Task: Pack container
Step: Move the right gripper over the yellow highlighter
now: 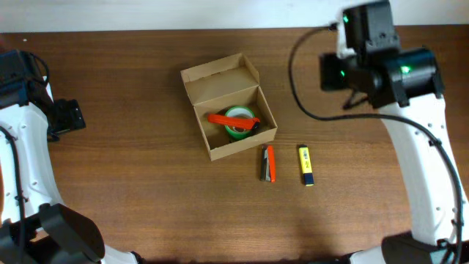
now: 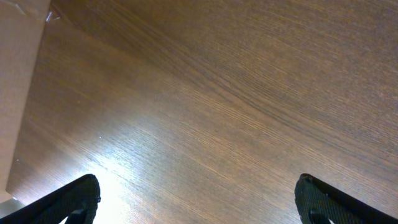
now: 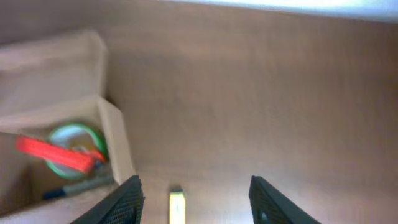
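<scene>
The tan cardboard container [image 1: 229, 106] sits open at the table's middle, its flap lid leaning back. Inside lie a green tape roll [image 1: 239, 119], an orange pen [image 1: 229, 120] and a dark pen. On the table to its right lie an orange pen beside a dark pen [image 1: 268, 163] and a yellow marker [image 1: 305, 164]. My right gripper [image 3: 196, 199] is open and empty, held high at the back right; its view shows the container [image 3: 115, 134], the tape roll [image 3: 71, 146] and the yellow marker [image 3: 176, 205]. My left gripper [image 2: 199, 199] is open and empty over bare wood at the far left.
The brown wooden table [image 1: 132, 191] runs to a pale wall at the back. A black cable [image 1: 297, 73] loops from the right arm over the table. A pale edge [image 2: 18, 74] shows at the left of the left wrist view.
</scene>
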Action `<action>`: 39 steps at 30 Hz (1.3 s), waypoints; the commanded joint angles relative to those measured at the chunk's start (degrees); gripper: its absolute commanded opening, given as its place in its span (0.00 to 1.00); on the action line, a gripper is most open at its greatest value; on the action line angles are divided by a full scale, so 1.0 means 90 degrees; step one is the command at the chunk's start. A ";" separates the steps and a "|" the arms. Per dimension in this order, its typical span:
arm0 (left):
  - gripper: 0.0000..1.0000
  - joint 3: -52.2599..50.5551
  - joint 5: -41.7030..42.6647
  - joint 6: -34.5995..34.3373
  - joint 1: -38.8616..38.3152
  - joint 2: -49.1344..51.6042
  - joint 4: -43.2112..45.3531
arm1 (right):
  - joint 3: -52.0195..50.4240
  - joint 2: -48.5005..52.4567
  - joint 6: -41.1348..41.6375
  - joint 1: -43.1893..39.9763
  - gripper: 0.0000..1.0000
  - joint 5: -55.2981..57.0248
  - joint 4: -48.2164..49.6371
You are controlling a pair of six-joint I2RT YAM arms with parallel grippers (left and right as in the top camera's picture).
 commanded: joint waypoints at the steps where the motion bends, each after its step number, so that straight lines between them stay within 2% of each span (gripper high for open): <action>1: 1.00 -0.0041 0.0029 0.0097 0.0022 -0.0097 0.0012 | -0.1406 -0.0172 0.0644 -0.0170 0.59 0.0015 0.0165; 7: 1.00 -0.0041 0.0029 0.0097 0.0022 -0.0097 0.0012 | -0.4352 -0.0602 0.1234 -0.0197 0.64 -0.0838 0.1583; 11: 1.00 -0.0041 0.0029 0.0097 0.0022 -0.0097 0.0015 | -0.5831 -0.0605 0.1450 -0.0197 0.65 -0.1311 0.2676; 13: 1.00 -0.0041 0.0029 0.0097 0.0022 -0.0100 0.0015 | -0.6171 -0.0602 0.1450 -0.0197 0.68 -0.1416 0.2951; 19: 1.00 -0.0041 0.0029 0.0097 0.0022 -0.0097 0.0015 | -0.6484 -0.0602 0.1331 -0.0197 0.80 -0.1474 0.3172; 24: 1.00 -0.0041 0.0029 0.0097 0.0022 -0.0097 0.0012 | -0.6484 -0.0590 0.1090 -0.0189 0.84 -0.1503 0.3286; 26: 1.00 -0.0041 0.0029 0.0097 0.0022 -0.0097 0.0015 | -0.6484 -0.0585 0.1032 -0.0185 0.82 -0.1501 0.3378; 28: 1.00 -0.0041 0.0029 0.0097 0.0022 -0.0097 0.0015 | -0.6484 -0.0576 0.1032 -0.0185 0.70 -0.1494 0.3458; 30: 1.00 -0.0041 0.0029 0.0097 0.0022 -0.0097 0.0015 | -0.6484 -0.0546 0.1035 -0.0185 0.64 -0.1481 0.3512; 35: 1.00 -0.0041 0.0029 0.0097 0.0022 -0.0097 0.0015 | -0.6484 -0.0372 0.0874 -0.0090 0.63 -0.1438 0.3534; 39: 1.00 -0.0041 0.0029 0.0097 0.0022 -0.0097 0.0015 | -0.6484 -0.0333 0.0702 0.0323 0.67 -0.0945 0.3529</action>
